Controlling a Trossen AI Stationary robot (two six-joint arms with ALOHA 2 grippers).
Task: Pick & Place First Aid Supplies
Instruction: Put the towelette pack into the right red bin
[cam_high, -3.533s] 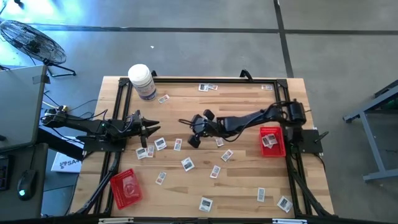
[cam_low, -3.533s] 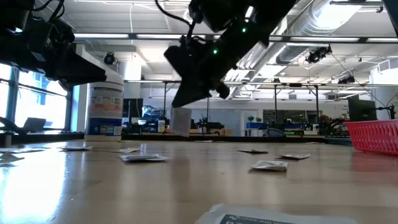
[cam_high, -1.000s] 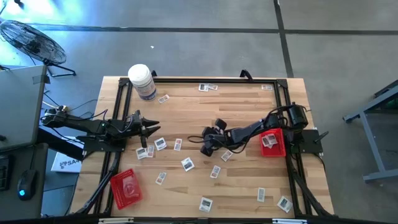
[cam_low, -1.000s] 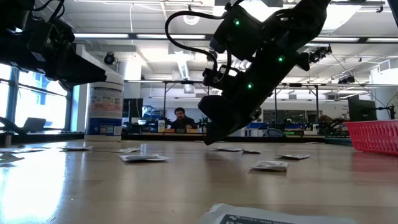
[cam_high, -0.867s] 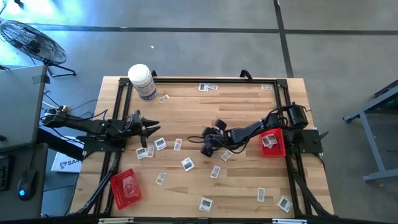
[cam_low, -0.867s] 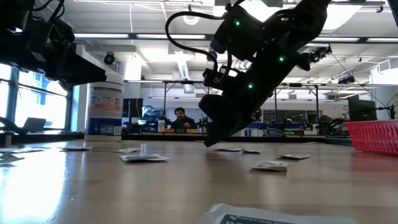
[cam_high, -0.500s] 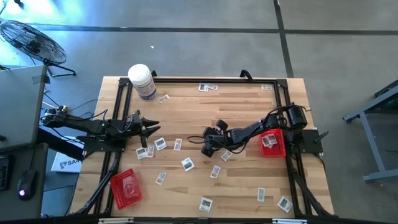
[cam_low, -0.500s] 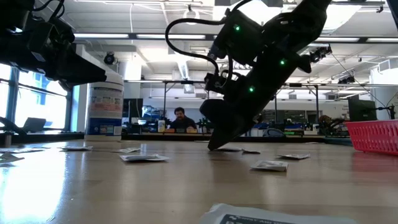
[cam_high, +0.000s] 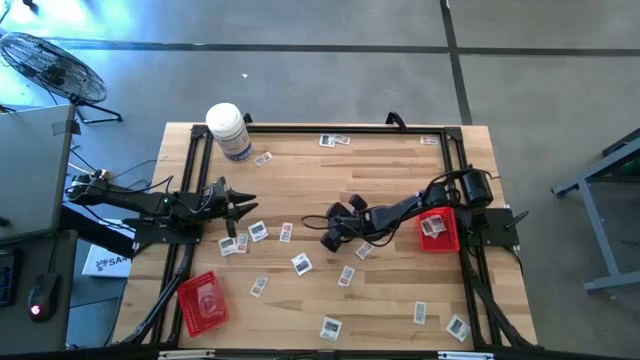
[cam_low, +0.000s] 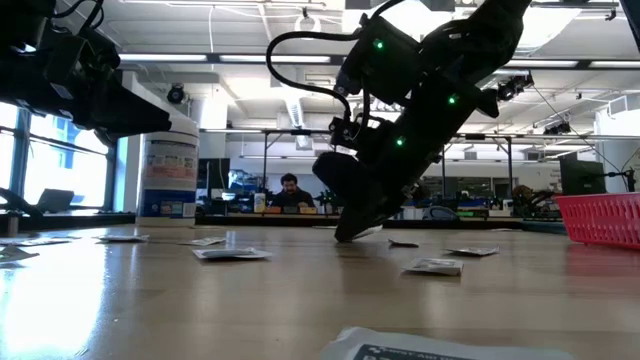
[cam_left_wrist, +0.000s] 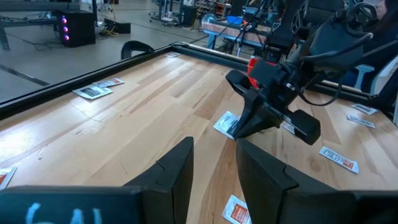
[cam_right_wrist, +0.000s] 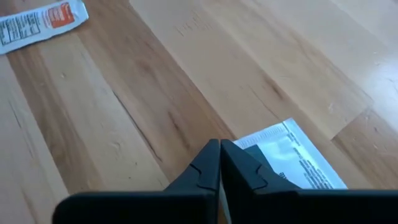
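Wooden bench (cam_high: 390, 170) is carrying scattered packets, and the right pincer (cam_right_wrist: 219, 163) is pressing its tips down near mid-bench, fingers together on the edge of one white packet (cam_right_wrist: 292, 163) lying flat just beyond them. Well apart at the opposite side, the left pincer (cam_left_wrist: 212, 163) is hovering with fingers parted, holding nothing.

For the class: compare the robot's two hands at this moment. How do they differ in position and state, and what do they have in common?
The right hand is lowered to the tabletop mid-table, fingers shut at the edge of a white packet. The left hand hangs above the table's left side, fingers parted and empty, touching nothing. Both are dark two-finger hands, and they point toward each other.
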